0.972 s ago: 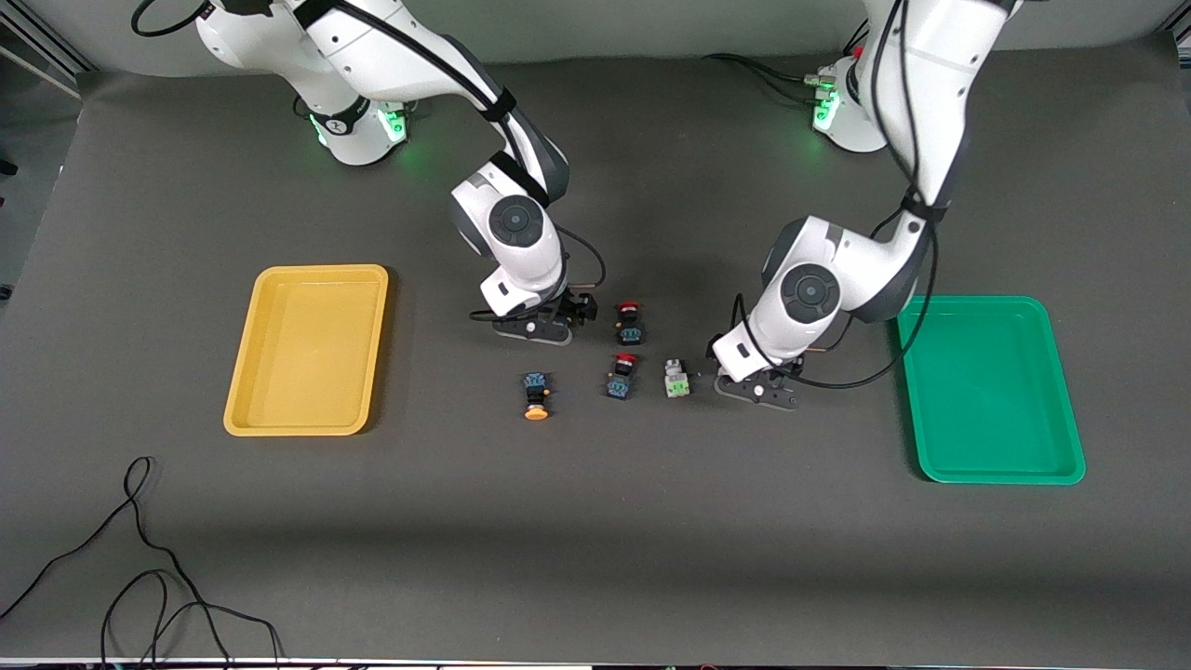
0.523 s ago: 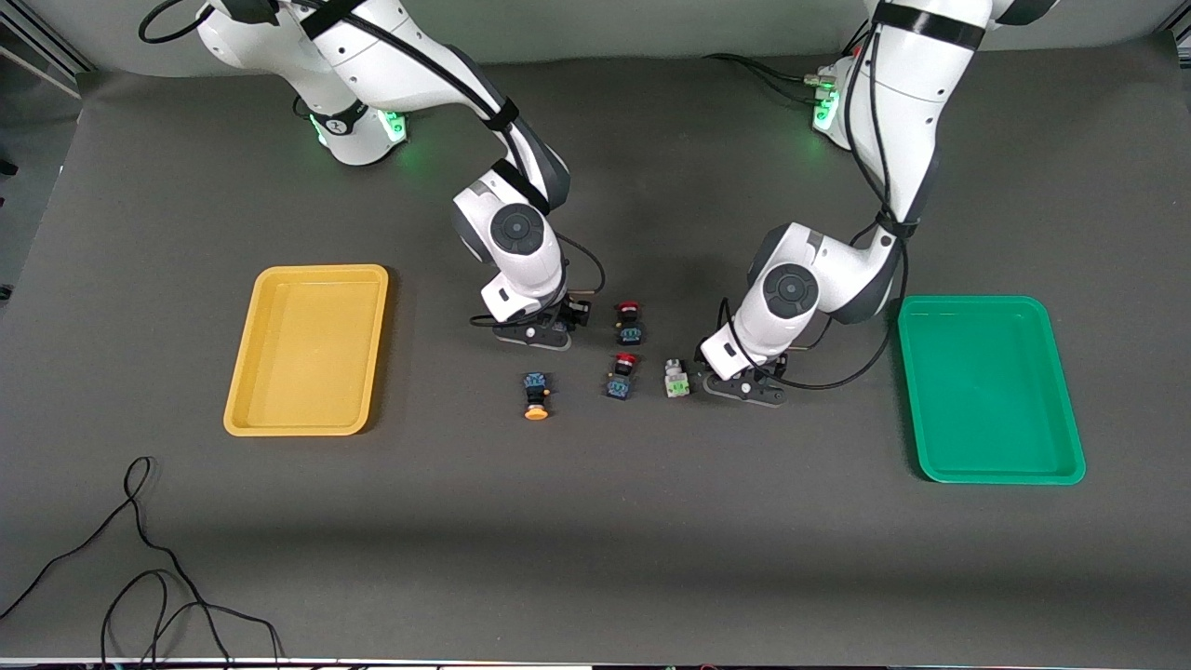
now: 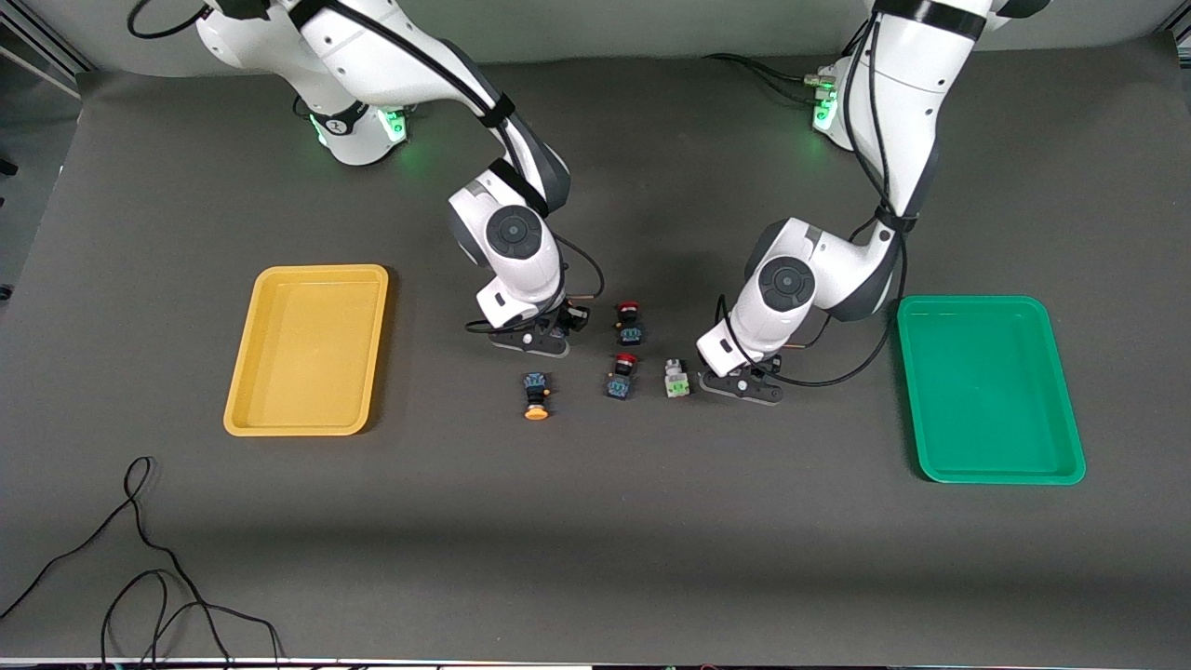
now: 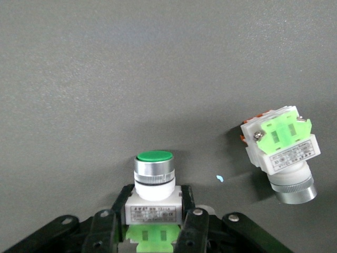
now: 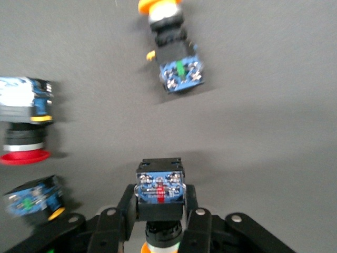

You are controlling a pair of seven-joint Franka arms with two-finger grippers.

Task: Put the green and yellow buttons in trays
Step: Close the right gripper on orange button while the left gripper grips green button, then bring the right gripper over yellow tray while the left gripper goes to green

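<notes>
We see a worktop [image 3: 595,558] covered edge to edge with a dark grey matte sheet. A thin black cable [image 3: 140,577] loops loosely over its corner nearest the front camera, at the right arm's end. Along the top runs a paler grey strip [image 3: 605,33]. Green light glows on the arms' bases there.
</notes>
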